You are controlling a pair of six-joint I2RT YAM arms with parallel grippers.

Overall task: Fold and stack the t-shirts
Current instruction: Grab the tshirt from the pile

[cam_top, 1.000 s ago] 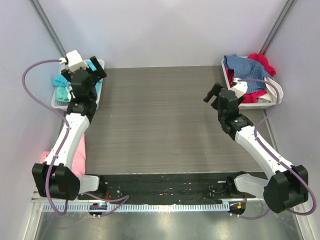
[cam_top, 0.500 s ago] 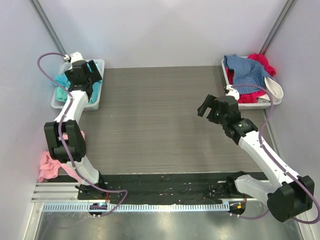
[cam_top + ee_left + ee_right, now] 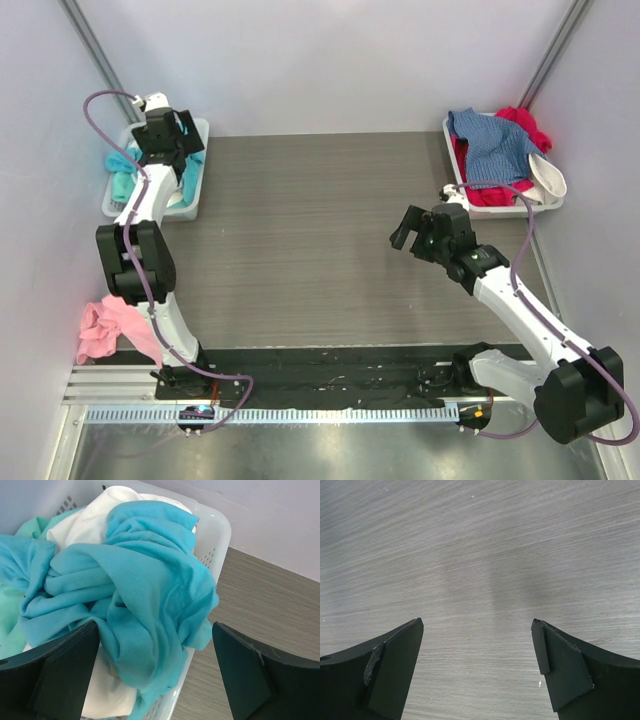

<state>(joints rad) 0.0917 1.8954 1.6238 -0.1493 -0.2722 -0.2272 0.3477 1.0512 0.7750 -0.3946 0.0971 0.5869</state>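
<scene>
Below the wide-parted left end effector [image 3: 155, 632], turquoise t-shirt [image 3: 145, 575] in tray [image 3: 216, 532].

Dark grey wood-grain tabletop [image 3: 320, 230] carrying a pale grey perforated plastic tray [image 3: 220, 530] and a second pale tray [image 3: 450, 140].
The perforated tray sits directly under the left gripper [image 3: 155, 626], its holed wall below the fingertips. The second tray lies well beyond the right gripper [image 3: 477, 622], off to its right. Tabletop grain runs crosswise beneath that gripper.
</scene>
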